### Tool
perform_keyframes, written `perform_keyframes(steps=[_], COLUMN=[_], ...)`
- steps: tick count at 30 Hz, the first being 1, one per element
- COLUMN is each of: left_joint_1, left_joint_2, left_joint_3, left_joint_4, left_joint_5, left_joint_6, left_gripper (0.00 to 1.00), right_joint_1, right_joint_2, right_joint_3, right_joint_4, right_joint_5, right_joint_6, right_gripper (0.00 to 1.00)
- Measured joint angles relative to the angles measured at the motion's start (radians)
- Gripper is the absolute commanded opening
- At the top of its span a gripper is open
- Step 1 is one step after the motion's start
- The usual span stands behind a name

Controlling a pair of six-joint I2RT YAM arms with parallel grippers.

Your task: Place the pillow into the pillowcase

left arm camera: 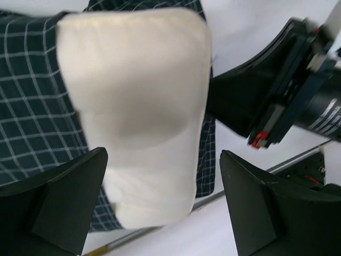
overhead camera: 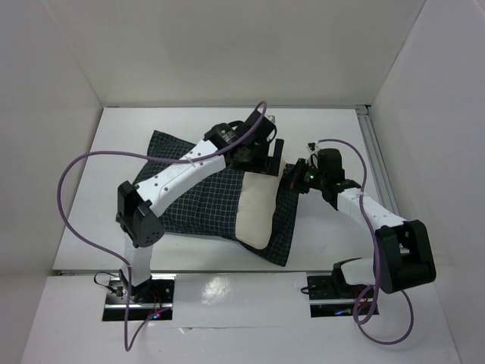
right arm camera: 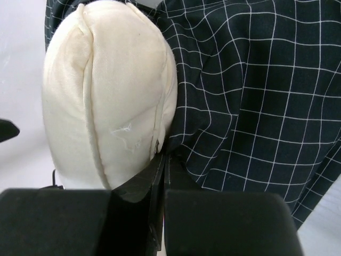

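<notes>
White table (overhead camera: 114,152) and walls (overhead camera: 227,45), left gripper (left arm camera: 162,165) wide open, empty, above pillow (overhead camera: 254,212), right gripper (right arm camera: 162,160) pinching pillowcase (right arm camera: 256,96).

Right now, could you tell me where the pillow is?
In the top view, the pillow lies right of centre on the pillowcase, with the left gripper at its far end.

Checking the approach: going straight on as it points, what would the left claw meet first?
Probably the pillow, which lies straight ahead of the open left claw; how far off it is remains unclear.
</notes>
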Motion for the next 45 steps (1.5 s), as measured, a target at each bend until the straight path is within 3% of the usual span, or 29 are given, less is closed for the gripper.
perform_keyframes(steps=[8,9,11,12,13,18,28,34,45], left_joint_1=[0.000,0.001,0.005,0.007,0.015,0.077,0.182,0.190,0.169], left_joint_2=[0.109,0.119,0.146,0.159,0.169,0.182,0.035,0.036,0.034], left_joint_3=[0.045,0.045,0.046,0.046,0.045,-0.006,-0.254,-0.306,-0.450], left_joint_4=[0.092,0.095,0.106,0.108,0.110,0.144,0.267,0.341,0.531], left_joint_5=[-0.001,0.000,0.003,0.005,0.010,0.089,0.164,0.181,0.217], left_joint_6=[0.018,0.020,0.024,0.030,0.026,0.017,0.077,0.159,0.295], left_gripper=[1.00,0.96,0.70,0.13,0.00,0.00,0.00,0.00,0.00], right_joint_1=[0.000,0.000,0.000,0.000,0.000,0.000,0.003,0.002,0.002], right_joint_2=[0.005,0.005,0.008,0.009,0.011,0.014,0.079,0.134,0.215], right_joint_3=[0.005,0.006,0.006,0.006,0.006,0.006,0.068,0.161,0.177], right_joint_4=[-0.001,-0.001,-0.005,-0.009,-0.014,-0.018,-0.013,-0.010,0.102], right_joint_5=[-0.001,0.000,0.000,0.002,0.005,0.029,0.018,0.028,0.110], right_joint_6=[0.000,-0.001,-0.002,-0.004,-0.005,-0.007,0.017,0.063,0.205], right_gripper=[0.00,0.00,0.00,0.00,0.00,0.00,0.00,0.00,0.00])
